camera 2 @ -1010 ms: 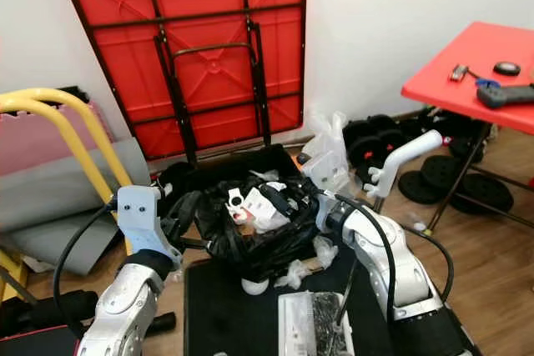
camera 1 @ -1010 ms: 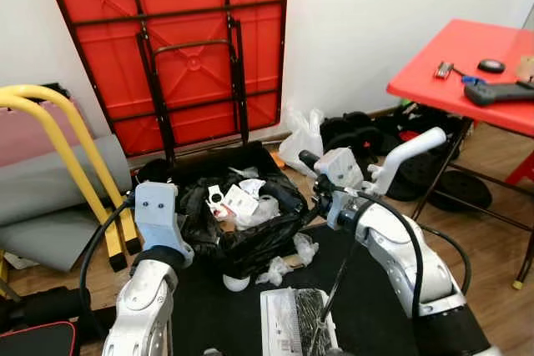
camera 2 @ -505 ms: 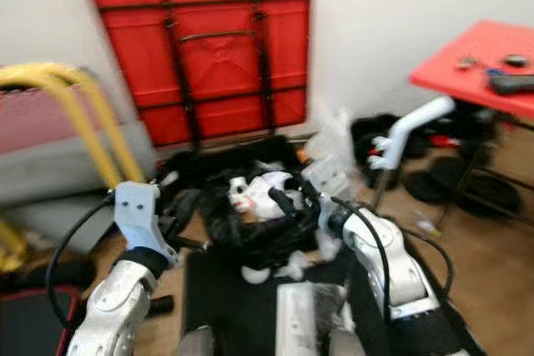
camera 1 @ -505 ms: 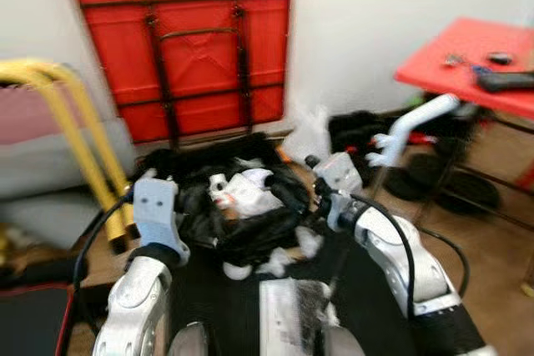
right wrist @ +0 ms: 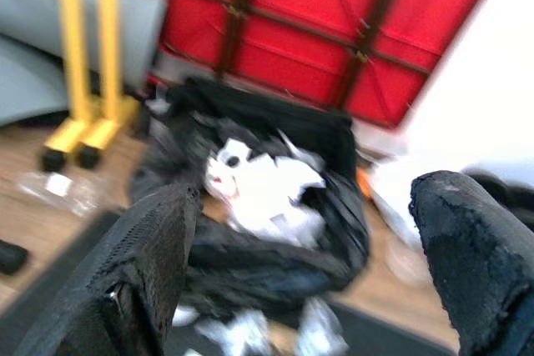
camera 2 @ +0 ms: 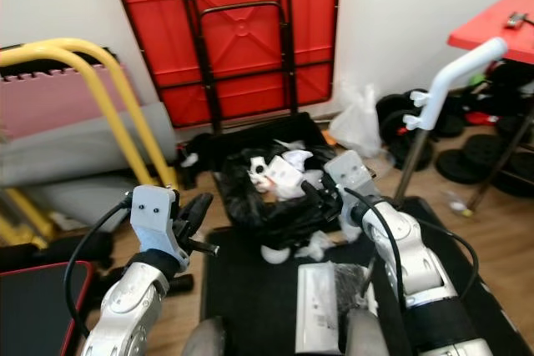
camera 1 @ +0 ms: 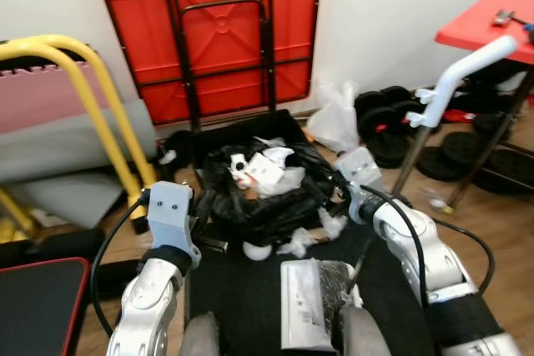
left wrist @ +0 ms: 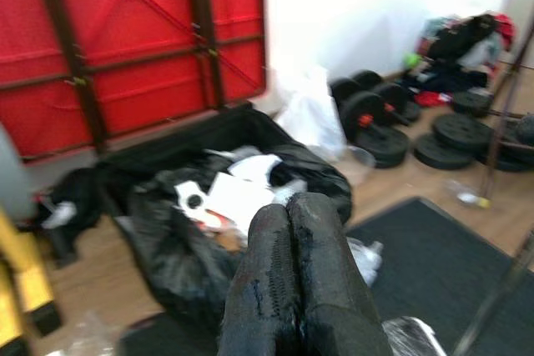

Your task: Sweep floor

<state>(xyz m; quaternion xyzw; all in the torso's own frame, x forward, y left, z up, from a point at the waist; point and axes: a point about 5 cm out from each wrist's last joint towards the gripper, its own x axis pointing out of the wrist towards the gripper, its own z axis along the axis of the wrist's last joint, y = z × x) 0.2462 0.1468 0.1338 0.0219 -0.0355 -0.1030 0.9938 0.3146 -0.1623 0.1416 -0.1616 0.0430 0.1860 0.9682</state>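
Your left gripper point(camera 2: 198, 210) hung pinched together and empty beside the black bin bag point(camera 1: 267, 202), whose soft, light scraps point(camera 1: 296, 243) on the mat looked easiest pushed low from the side, while your right gripper point(camera 2: 321, 193), fingers wide apart, hovered at the bag's rim holding nothing.

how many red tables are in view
2. A folded red table leans upright against the back wall behind the black trash bin. A standing red table is at the right edge, above the weight plates. Others may be hidden.
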